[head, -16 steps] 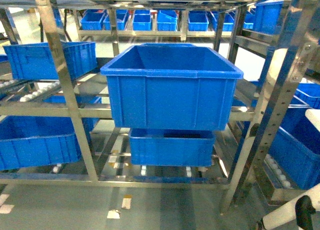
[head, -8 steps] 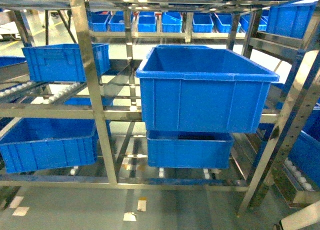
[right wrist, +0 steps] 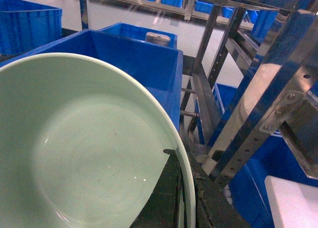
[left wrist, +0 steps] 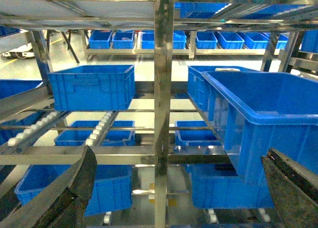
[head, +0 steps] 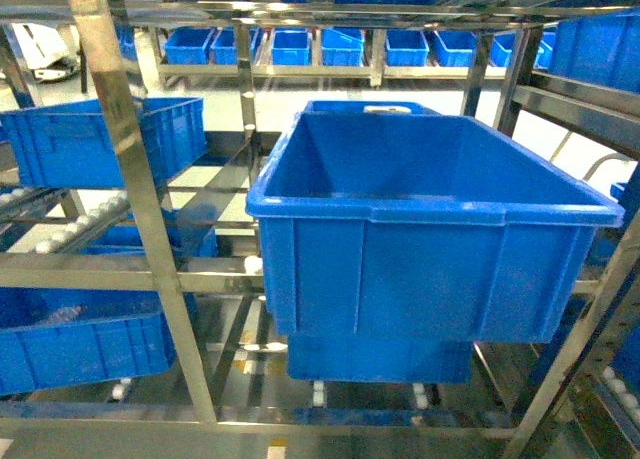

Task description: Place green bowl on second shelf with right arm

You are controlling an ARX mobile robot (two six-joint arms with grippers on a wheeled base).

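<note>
Right gripper [right wrist: 185, 198] pinches the rim of the green bowl [right wrist: 84, 153], held near the wide blue crate [head: 440, 229] on the second shelf [head: 200, 274]. Left gripper [left wrist: 174, 188] hangs spread wide.

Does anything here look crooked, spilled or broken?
Nothing stands out. The big blue crate sits level on the steel rack and looks empty; the green bowl looks clean and whole, pinched at its rim by the right gripper.

Bright, even overhead light; glare streaks on the steel uprights [head: 128, 169] and washes out the pale floor [left wrist: 149, 74]. The green bowl [right wrist: 84, 153] looms soft and near, and the left wrist view's fingers [left wrist: 69, 193] blur.
</note>
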